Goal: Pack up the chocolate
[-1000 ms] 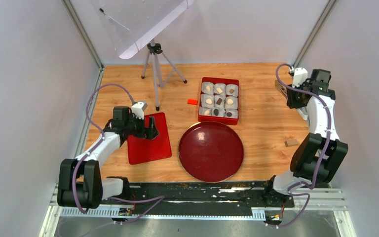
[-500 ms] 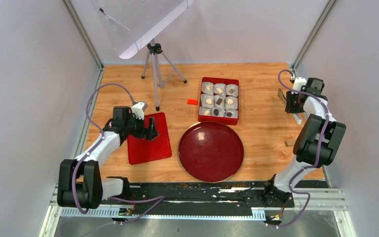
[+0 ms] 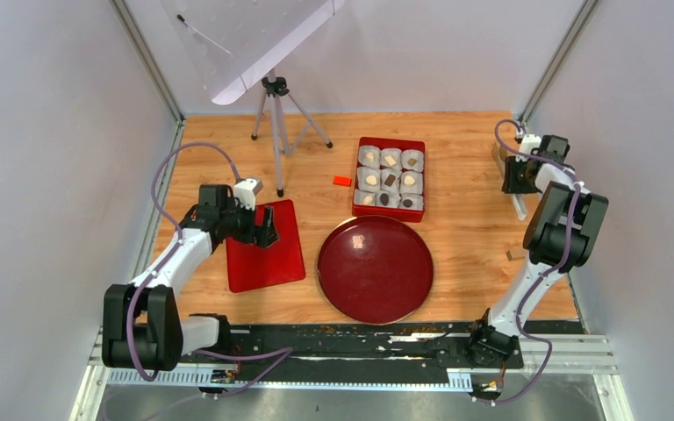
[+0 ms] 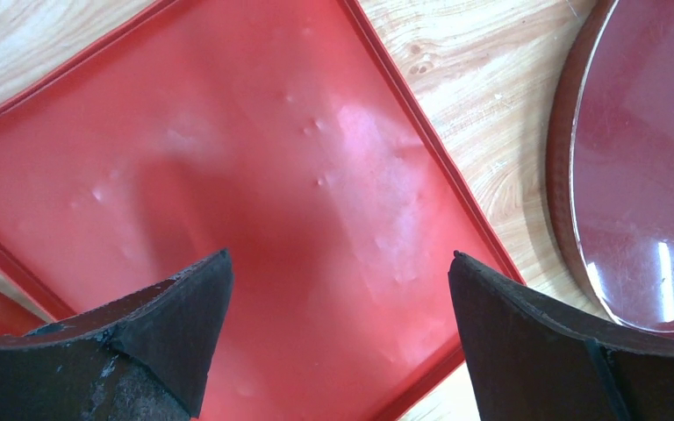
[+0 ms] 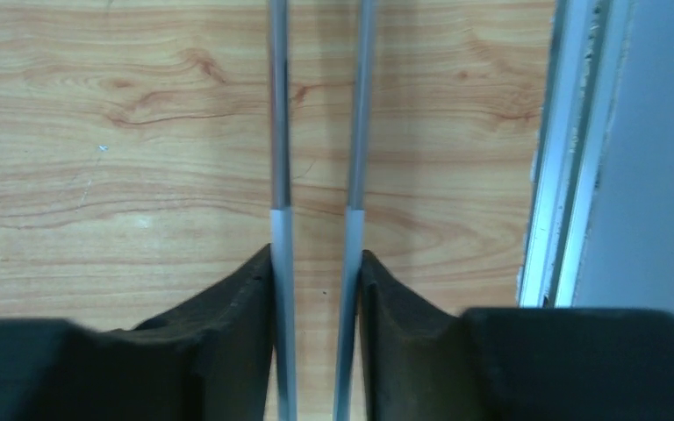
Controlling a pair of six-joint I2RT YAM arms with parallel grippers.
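Right wrist view crops the tweezers [image 5: 278, 132] pinched by the right tool [image 5: 316, 254].

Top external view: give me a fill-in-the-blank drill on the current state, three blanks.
The red box holds ___ paper cups of chocolate.
The left claw hangs ___ over the red lid.
The right claw is shut on tongs with ___ metal arms.
Missing: nine; open; two.
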